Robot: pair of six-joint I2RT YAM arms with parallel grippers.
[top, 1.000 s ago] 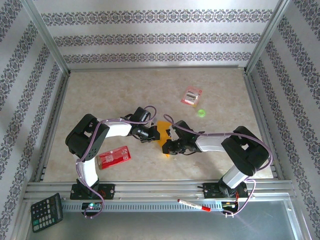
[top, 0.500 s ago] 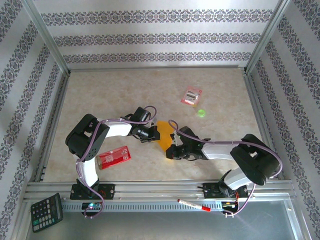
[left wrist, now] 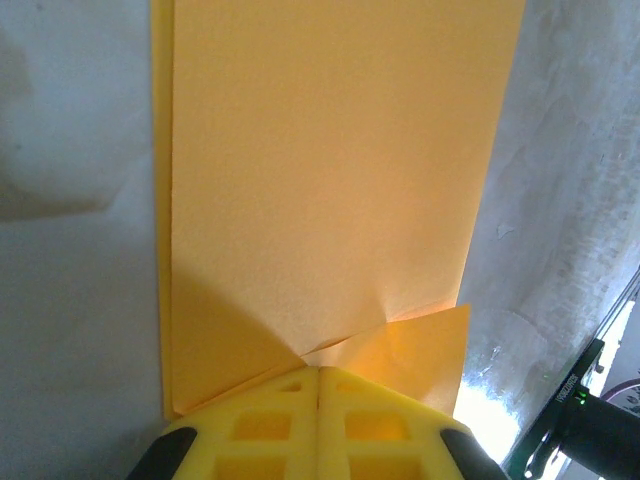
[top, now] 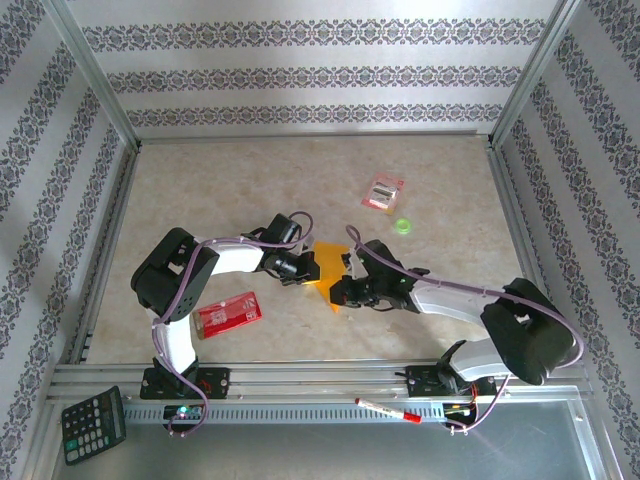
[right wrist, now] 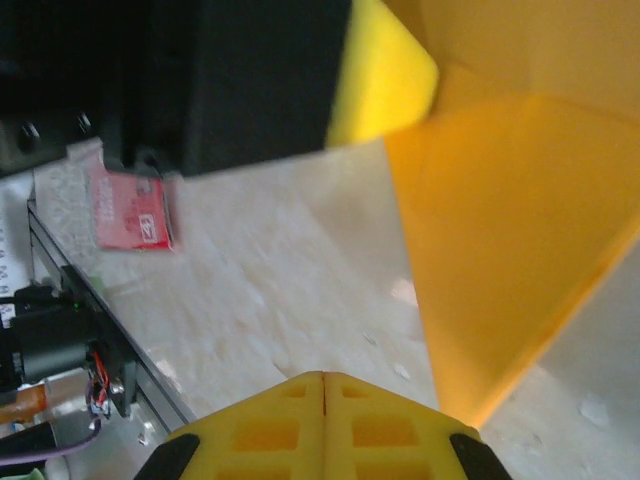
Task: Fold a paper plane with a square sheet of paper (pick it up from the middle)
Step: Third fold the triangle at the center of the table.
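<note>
Square sheet of paper [top: 325, 262]: orange-yellow, partly folded, centre of worktop [top: 200, 200]. Left end effector [left wrist: 318, 375] pinched shut on its near edge. Right end effector [right wrist: 323, 378] shut, apparently empty, beside a corner. Step: early folding, by appearance. Next: left opens, then shuts again.

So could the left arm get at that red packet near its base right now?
Probably not while it's busy: the left end effector is shut on the orange sheet of paper. The red packet itself lies uncovered beside that arm.
</note>
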